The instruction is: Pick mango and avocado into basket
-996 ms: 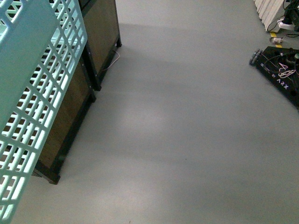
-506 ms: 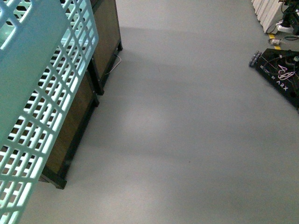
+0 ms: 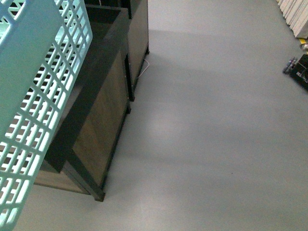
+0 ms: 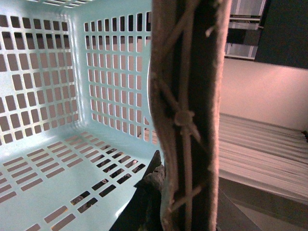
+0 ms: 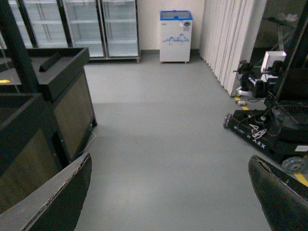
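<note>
The turquoise lattice basket hangs at the left of the front view, held up off the floor. In the left wrist view I see inside the basket, and it looks empty. Its brown handle with white ties runs up the middle. My left gripper is shut on that handle. My right gripper is open and empty, with its fingers wide apart above the grey floor. The mango and the avocado are out of view.
Dark wooden display bins stand at the left, beside the basket, and also show in the right wrist view. Grey floor spreads to the right. A black ARX robot base stands at the right; glass-door fridges and a small freezer line the far wall.
The front view has swung: the wooden bins now reach further right and show their top edges. The black base has slid to the far right edge. The basket stays held at the left.
</note>
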